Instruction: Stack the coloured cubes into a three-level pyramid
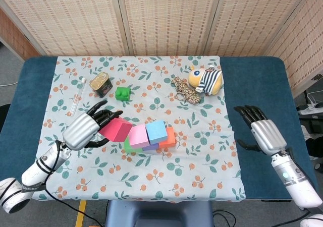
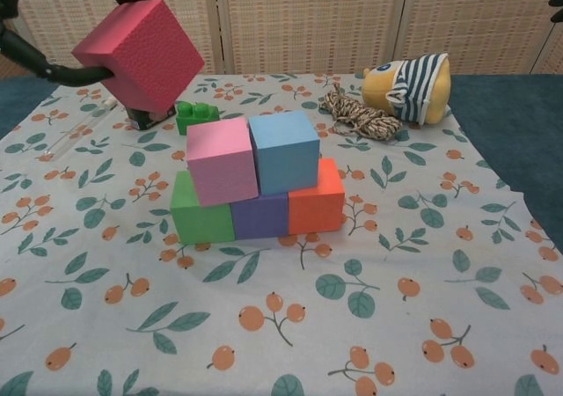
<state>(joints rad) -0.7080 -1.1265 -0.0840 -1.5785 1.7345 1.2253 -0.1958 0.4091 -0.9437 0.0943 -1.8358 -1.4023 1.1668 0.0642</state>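
Red foam cube (image 1: 115, 130) gripped aloft in left hand (image 1: 87, 128); we note right hand (image 1: 265, 135) empty, fingers spread.

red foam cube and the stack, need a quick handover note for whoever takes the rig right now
Left hand: holds the red foam cube in the air, up and left of the stack, not yet over it.
Right hand: holds nothing, fingers apart, over the blue table edge off to the right.
Done: bottom row of green cube, purple cube and orange cube; second row of pink cube and light blue cube.
Left: set the red cube on top, bridging pink and blue, then release.
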